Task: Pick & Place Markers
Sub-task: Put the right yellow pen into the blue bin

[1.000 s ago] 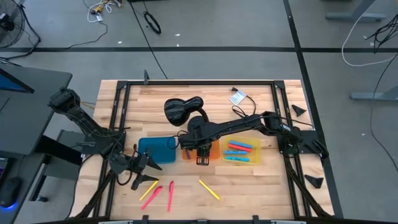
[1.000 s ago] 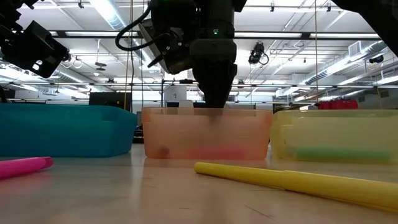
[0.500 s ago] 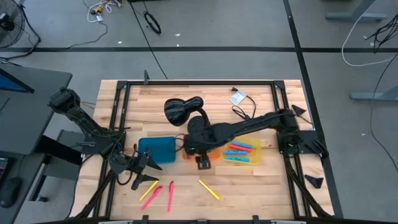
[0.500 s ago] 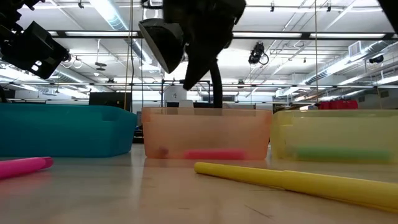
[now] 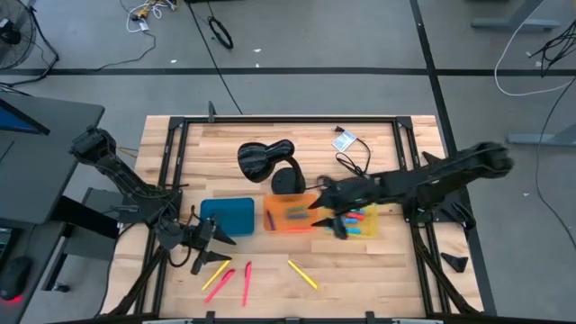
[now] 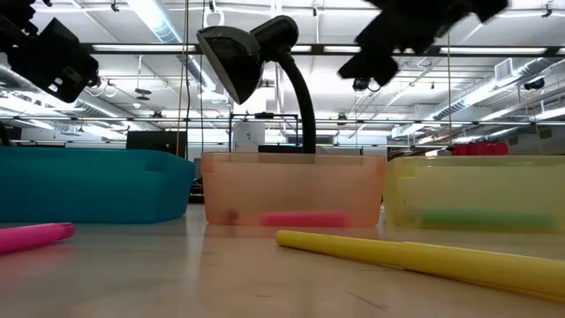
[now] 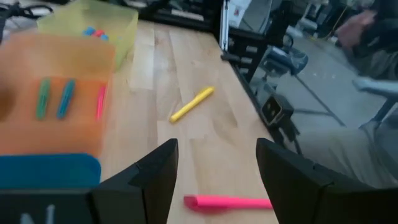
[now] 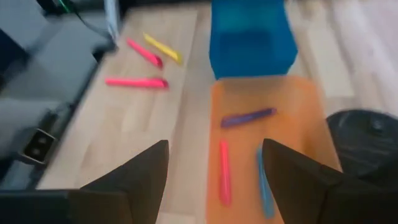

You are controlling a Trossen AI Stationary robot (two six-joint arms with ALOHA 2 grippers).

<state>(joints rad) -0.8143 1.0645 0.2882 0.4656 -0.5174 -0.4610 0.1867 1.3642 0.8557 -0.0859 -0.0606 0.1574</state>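
- The left end effector (image 5: 219, 248) hangs well above the front left of the wooden counter (image 5: 378, 270). Its two dark fingers (image 7: 149, 180) stand apart with nothing between them.
- Below it lie a yellow marker (image 5: 215, 275) and a pink marker (image 5: 219, 279), close together, and another pink marker (image 5: 246, 282) a little to the right.
- The blue tray (image 5: 227, 217) is a smooth plastic box with rounded corners. I cannot tell if anything is in it.
- The orange tray (image 5: 290, 215) is next to it. It is see-through plastic. Inside are a pink stick (image 8: 224, 171), a blue stick (image 8: 264, 180) and a purple stick (image 8: 247, 117), all thin and short.
- A yellow stick (image 5: 302, 274) lies alone on the bare wood in front of the orange tray.
- A black lamp (image 5: 266, 160) with a round shade stands behind the trays.
- The right end effector (image 5: 335, 214) hangs over the spot where the orange tray meets the yellow tray (image 5: 367, 230). Its fingers (image 8: 134, 174) are spread wide and hold nothing.
- The yellow tray is see-through too. It holds pink and blue sticks.
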